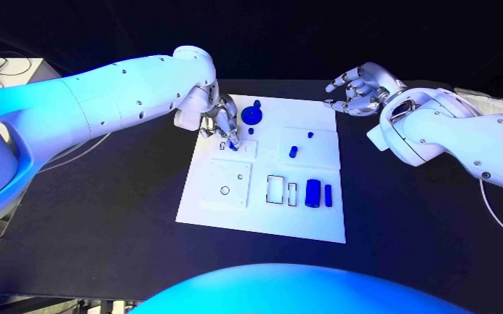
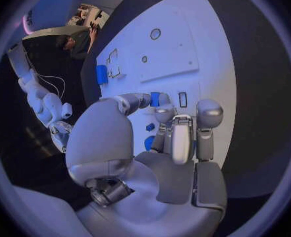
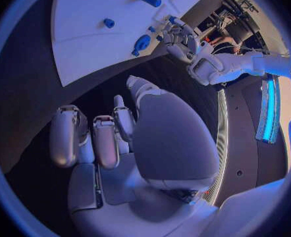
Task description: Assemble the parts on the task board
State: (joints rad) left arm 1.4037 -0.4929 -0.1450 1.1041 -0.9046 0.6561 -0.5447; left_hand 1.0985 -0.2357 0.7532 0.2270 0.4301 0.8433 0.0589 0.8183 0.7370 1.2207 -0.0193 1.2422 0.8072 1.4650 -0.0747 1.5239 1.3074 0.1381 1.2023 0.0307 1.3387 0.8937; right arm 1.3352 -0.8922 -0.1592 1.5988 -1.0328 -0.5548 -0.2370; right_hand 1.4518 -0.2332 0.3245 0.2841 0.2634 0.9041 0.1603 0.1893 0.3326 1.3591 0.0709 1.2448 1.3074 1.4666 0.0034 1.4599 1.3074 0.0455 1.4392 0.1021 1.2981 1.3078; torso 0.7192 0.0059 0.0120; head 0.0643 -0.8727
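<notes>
The white task board [image 1: 262, 216] lies in the middle of the black table. My left hand [image 1: 220, 123] hovers over its far left corner and pinches a small blue part [image 2: 155, 98] between thumb and a fingertip, just beside a small rectangular slot [image 2: 182, 99]. A round blue part [image 1: 251, 115] stands close to that hand on the right. Two small blue pegs [image 1: 294, 151] sit further right on the board. A thick blue cylinder [image 1: 312, 192] and a thin blue bar [image 1: 328, 195] lie near the board's right edge. My right hand [image 1: 356, 89] hangs beyond the board's far right corner, loosely curled, holding nothing.
Empty rectangular slots [image 1: 275, 189] and round holes [image 1: 224, 190] mark the board's near half. Bare black table [image 1: 408, 219] surrounds the board on all sides. In the right wrist view the board [image 3: 86, 47] and my left hand [image 3: 178, 37] lie ahead of the right hand [image 3: 113, 137].
</notes>
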